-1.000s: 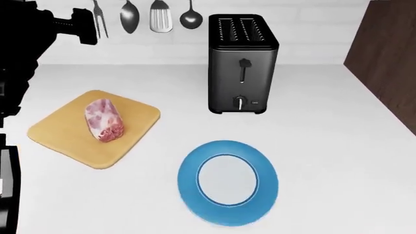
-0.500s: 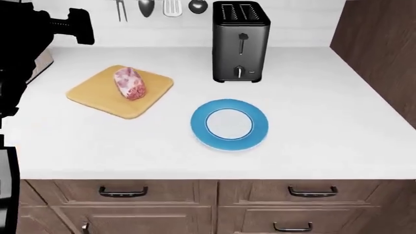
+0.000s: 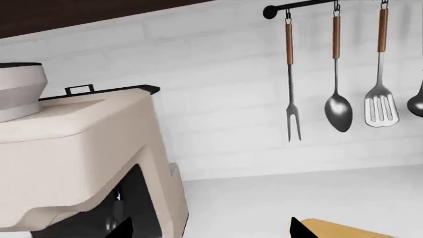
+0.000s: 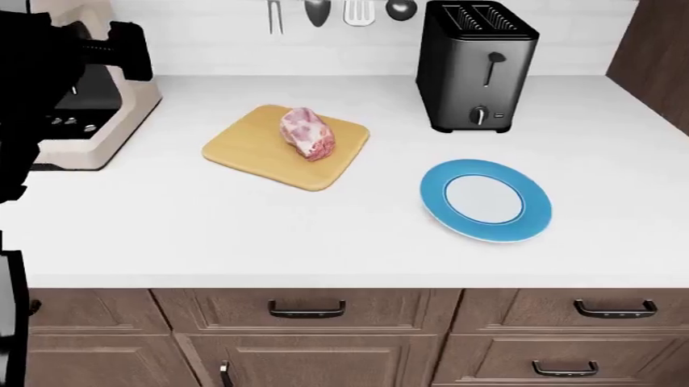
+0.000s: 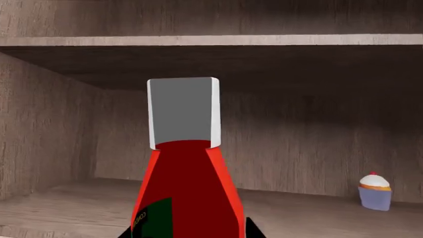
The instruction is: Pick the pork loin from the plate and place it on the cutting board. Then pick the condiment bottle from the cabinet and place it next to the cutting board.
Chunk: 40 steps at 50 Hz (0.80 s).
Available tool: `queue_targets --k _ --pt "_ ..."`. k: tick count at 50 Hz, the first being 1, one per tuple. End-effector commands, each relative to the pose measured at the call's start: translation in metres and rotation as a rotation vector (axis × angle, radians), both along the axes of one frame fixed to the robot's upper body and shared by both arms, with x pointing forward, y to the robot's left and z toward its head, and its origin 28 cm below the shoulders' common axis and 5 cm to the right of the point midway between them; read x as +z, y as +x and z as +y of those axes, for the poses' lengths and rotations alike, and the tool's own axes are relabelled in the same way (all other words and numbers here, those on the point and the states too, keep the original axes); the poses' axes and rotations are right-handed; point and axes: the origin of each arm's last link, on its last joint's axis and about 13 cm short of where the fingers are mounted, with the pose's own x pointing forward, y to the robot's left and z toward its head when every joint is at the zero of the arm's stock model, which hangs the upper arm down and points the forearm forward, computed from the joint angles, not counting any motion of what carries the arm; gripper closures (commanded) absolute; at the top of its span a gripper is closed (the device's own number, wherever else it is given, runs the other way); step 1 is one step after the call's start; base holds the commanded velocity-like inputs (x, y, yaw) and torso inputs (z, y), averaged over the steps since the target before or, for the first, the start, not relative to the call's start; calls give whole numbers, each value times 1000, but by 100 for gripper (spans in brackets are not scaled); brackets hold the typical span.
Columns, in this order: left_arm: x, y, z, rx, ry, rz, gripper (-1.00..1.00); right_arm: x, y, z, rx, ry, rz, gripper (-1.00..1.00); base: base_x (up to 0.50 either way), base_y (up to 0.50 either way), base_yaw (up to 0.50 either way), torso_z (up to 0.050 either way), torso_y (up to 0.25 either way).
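The pork loin (image 4: 308, 134) lies on the cutting board (image 4: 250, 148), roughly across the board's middle, with its cut end turned toward the counter's front edge. Taking that board as the marker: the plate (image 4: 435, 197) sits on the white counter (image 4: 215, 234) to the board's right and a little nearer the front, apart from it, its white centre bare. The black toaster (image 4: 480, 66) stands behind the plate, to the board's right, against the wall. A cream coffee machine (image 4: 97, 97) stands to the board's left. On the wall behind the board hangs a rail of utensils (image 3: 338, 69): a fork, a spoon, a slotted turner and a ladle.

The left arm (image 4: 54, 72) shows as a dark shape raised to the board's left, over the coffee machine. From its own camera a corner of the board peeks in low down beside a dark tip, but I cannot tell whether that gripper is wide or narrow.

The condiment bottle (image 5: 188, 188) fills the right wrist view, upright, its grey-white cap uppermost, inside a wooden cabinet (image 5: 59, 129) with a shelf above. A small cupcake (image 5: 375, 191) stands on the cabinet floor well to one side of the bottle. Only a dark sliver of the right gripper shows by the bottle's base; whether it grips the bottle I cannot tell.
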Motion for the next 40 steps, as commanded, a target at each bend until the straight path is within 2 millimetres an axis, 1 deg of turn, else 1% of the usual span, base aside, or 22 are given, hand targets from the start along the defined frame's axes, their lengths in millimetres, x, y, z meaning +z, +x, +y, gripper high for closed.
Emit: queue_targets --k 1,9,13,17,20,27,33,36,40 --pt "0 -7 -2 -15 -8 -7 -100 -9 8 -2 36 21 2 100 0 0 0 0 0" --pt "3 -25 -4 -41 -47 -49 -100 -31 28 -4 95 55 3 100 0 0 0 0 0" --pt "0 -33 -4 -45 -64 -63 -100 -47 40 -2 137 73 -16 100 0 0 0 0 0" --pt "-11 -37 -4 -35 -67 -65 -100 -67 54 3 192 93 -9 100 0 0 0 0 0" --pt "-13 -40 -3 -30 -87 -70 -100 -79 61 7 212 103 -3 100 0 0 0 0 0" --pt "-18 -46 -1 -6 -114 -80 -100 -105 74 12 213 118 9 100 0 0 0 0 0" --pt "-26 -53 -1 33 -112 -108 -100 -135 87 25 256 121 26 100 0 0 0 3 2" --pt "-31 -59 -2 39 -117 -106 -100 -148 91 30 277 120 48 100 0 0 0 0 0" --pt "-34 -71 -3 47 -126 -120 -100 -159 94 32 276 115 67 100 0 0 0 0 0"
